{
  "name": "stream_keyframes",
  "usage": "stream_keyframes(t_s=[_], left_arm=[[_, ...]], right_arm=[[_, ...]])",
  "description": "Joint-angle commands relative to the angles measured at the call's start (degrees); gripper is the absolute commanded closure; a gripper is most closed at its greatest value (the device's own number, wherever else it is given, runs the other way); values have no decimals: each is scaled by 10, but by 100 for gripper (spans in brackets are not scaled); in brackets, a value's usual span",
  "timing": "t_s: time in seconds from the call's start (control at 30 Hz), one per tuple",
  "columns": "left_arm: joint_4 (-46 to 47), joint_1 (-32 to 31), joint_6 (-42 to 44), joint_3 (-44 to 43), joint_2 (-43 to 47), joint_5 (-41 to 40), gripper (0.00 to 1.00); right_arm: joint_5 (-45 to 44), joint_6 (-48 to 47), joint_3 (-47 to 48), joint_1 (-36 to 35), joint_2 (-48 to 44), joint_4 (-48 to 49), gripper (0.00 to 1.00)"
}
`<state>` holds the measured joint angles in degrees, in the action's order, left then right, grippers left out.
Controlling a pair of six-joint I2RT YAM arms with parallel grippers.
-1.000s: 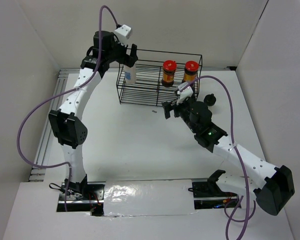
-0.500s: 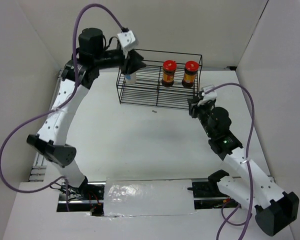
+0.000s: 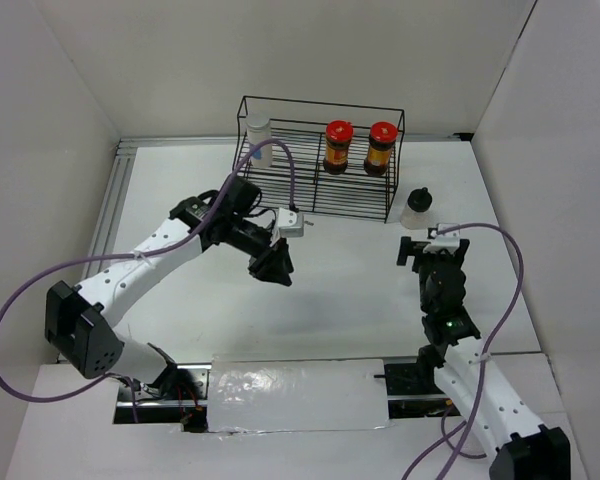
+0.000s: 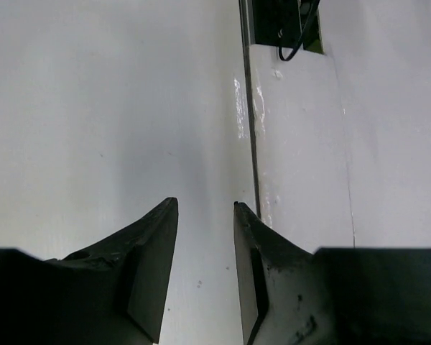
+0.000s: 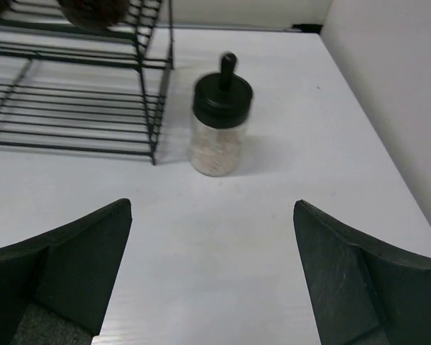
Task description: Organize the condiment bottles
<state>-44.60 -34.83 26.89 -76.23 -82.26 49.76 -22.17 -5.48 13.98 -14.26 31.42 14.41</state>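
Moved: since a second ago both arms have left the rack (image 3: 320,104). The left claw (image 4: 205,203) now hangs over the middle of the counter (image 3: 340,300), and the right claw (image 5: 212,205) has drawn back toward its base.
Left claw: fingers narrowly apart, nothing between them.
Right claw: spread wide, empty.
In the rack: the white-cap bottle (image 3: 258,138) stands at the left end. The left red-cap bottle (image 3: 338,146) and the right red-cap bottle (image 3: 381,147) stand side by side toward the right end.
Outside the rack: the black-cap bottle (image 5: 219,133) stands upright on the counter, just beside the rack's right end wall.
Key relation: this bottle lies at 12 o'clock from the right claw, apart from the fingers and lined up with the gap between them, with its long axis vertical.
Nearer arm: the right. The left claw is well apart, at about 8 o'clock from the bottle.
Likely next: the right claw advances straight ahead. Rack wire at the bottle's 9 o'clock leaves that side tight.
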Motion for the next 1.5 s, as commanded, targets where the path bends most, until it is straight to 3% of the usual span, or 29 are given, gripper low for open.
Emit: stream_keyframes(t_s=[0.0, 0.1, 0.17, 0.2, 0.23, 0.27, 0.33, 0.4, 0.53, 0.63, 0.83, 0.93, 1.07, 1.47], left_arm=[[24, -4, -20, 5, 54, 10, 50], [13, -6, -16, 10, 69, 2, 50], [11, -6, -6, 13, 77, -9, 49], [16, -6, -3, 16, 87, -12, 49], [20, -7, 2, 17, 94, -19, 49], [24, -8, 8, 25, 100, -20, 48], [44, -9, 15, 34, 119, -20, 47], [60, -8, 18, 49, 128, -22, 47], [59, -6, 13, 45, 116, -30, 47], [57, -3, 20, 38, 108, -38, 47], [57, 2, 40, 14, 85, -51, 47], [59, 4, 52, 5, 76, -60, 47], [56, 6, 52, -14, 49, -70, 47], [51, 6, 55, -59, -2, -95, 47]], right_arm=[[24, -50, -49, 44, -6, 146, 0], [134, -35, -43, 137, 71, 167, 0], [263, -5, -35, 268, 133, 210, 0], [300, 24, -34, 310, 155, 228, 0], [394, 32, -24, 352, 203, 255, 0], [458, 27, -14, 426, 231, 259, 1], [554, -45, 33, 461, 307, 214, 1], [572, -168, 78, 426, 336, 141, 2], [639, -186, 113, 435, 431, 179, 2], [674, -244, 156, 424, 490, 143, 2], [714, -266, 199, 404, 576, 164, 2], [727, -315, 248, 385, 618, 107, 2], [739, -292, 271, 388, 657, 159, 2], [790, -357, 375, 369, 763, 99, 5]])
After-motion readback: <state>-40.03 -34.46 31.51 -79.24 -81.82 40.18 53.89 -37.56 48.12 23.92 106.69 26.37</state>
